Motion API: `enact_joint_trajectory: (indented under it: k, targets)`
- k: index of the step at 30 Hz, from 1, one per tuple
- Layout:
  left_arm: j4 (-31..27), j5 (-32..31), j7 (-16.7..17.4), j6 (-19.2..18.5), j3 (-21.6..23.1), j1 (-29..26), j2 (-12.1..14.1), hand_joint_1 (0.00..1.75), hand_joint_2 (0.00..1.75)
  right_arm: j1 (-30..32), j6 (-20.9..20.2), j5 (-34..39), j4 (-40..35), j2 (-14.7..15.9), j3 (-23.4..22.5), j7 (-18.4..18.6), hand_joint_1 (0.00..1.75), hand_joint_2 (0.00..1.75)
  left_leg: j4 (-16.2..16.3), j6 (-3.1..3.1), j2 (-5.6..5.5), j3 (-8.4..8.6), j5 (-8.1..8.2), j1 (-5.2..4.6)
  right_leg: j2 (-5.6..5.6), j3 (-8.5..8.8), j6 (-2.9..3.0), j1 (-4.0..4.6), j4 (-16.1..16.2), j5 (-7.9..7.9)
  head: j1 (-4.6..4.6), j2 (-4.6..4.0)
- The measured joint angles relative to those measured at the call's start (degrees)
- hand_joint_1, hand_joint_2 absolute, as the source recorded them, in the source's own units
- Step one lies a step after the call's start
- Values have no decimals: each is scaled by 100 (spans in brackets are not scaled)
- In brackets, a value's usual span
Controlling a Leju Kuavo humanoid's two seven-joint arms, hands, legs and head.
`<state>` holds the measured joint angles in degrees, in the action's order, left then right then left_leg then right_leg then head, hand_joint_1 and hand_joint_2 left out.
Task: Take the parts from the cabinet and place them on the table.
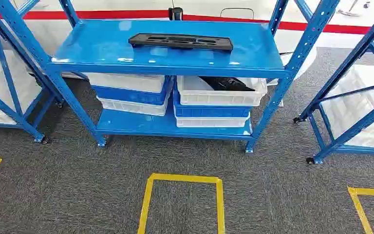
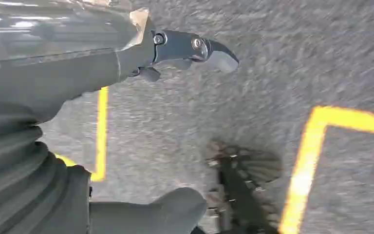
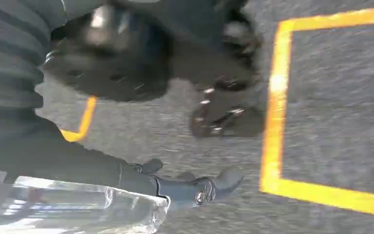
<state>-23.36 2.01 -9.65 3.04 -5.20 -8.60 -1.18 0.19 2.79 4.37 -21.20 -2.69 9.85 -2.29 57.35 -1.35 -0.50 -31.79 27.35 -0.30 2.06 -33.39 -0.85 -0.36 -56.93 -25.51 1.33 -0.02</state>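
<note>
Parts for this job: one long black tray-like part (image 1: 180,41) lies flat on the top shelf of the blue cabinet (image 1: 102,51), lengthwise across it, nearer the back edge than the front. More dark pieces (image 1: 226,84) sit in the upper white bin (image 1: 219,92) on the lower right.

Left hand (image 2: 175,51), seen from its wrist: hanging over grey carpet, fingers stretched out and apart, thumb set off to the side, nothing in it. Right hand (image 3: 190,187), from its wrist: same posture, fingers extended, thumb apart, holding nothing. A clear glossy cover sits beside it on the forearm. Both wrist pictures are blurred, so finer finger detail can't be read.

Handling, as a guess: the black part looks like rigid moulded plastic with recessed pockets, thin and long. Probably light, stiff, not fragile. Its surface looks matte, so slip should be modest, but the length would make it tip if gripped at one end. Best hold is likely near the middle of the long front edge, or one hand at each end. It lies flat on glossy shelf paint, so getting fingers under the edge may be the awkward bit.

Views compared: head view gives cabinet, bins, the part, and yellow floor tape (image 1: 182,178) in front. Wrist views give what the head view lacks, the hands themselves, plus the carpet and tape below them.
</note>
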Motion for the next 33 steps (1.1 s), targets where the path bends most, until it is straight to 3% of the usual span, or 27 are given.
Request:
enact_joint_trajectory:
  k: [8, 9, 10, 11, 19, 20, 25, 33]
  targets:
    - [-186, 85, -902, 282, -586, -45, -168, 0, 175, -759, 265, 477, 164, -223, 926, -265, 0, 175, 1, 0, 0, -1, 0, 0, 0, 0, 0, 0, -1, 0, 0, 0]
    - [-216, 88, -1014, 321, -666, -51, -188, 0, 175, -854, 297, 533, 188, -254, 1042, -304, 0, 0, 1, 0, 0, -1, 0, 0, 0, -1, 0, 0, -1, 0, -2, 0]
    - [-247, 88, -1111, 343, -739, -55, -212, 0, 175, -944, 337, 580, 210, -273, 1144, -332, 0, 0, 1, 0, 0, -1, 0, 0, 0, -1, 0, 0, -1, 0, 2, 0]
    - [-289, 90, -1221, 381, -822, -60, -234, 0, 175, -1038, 376, 632, 236, -311, 1262, -376, 0, 175, 1, 0, 0, -1, 0, 0, 0, -1, 0, 0, -1, 0, -2, 0]
    - [-498, 29, -1988, 628, -1524, -58, -335, 0, 175, -1851, 807, 877, 429, -617, 2233, -728, 0, 175, 1, 4, 0, 3, -6, 7, 1, -1, 1, 0, -4, 3, 0, 0]
    - [-501, 20, -2071, 652, -1598, -50, -337, 0, 0, -1958, 888, 875, 444, -669, 2359, -778, 0, 175, 1, 5, 0, 4, -8, 10, 1, -1, 1, 0, -4, 3, -2, 0]
    - [-501, -50, -2403, 728, -1878, -4, -341, 0, 0, -2452, 1286, 785, 490, -910, 2893, -1131, 0, 175, 2, 9, -1, 4, -10, 15, 0, -2, 2, 2, -4, 3, 0, 0]
    - [-313, -159, -2713, 710, -1998, 238, -341, 0, 0, -3445, 2066, 579, 393, -1318, 3299, -2156, 0, 175, 4, 20, 3, 6, -21, 26, 0, -3, 7, 1, -7, 9, -2, 0]
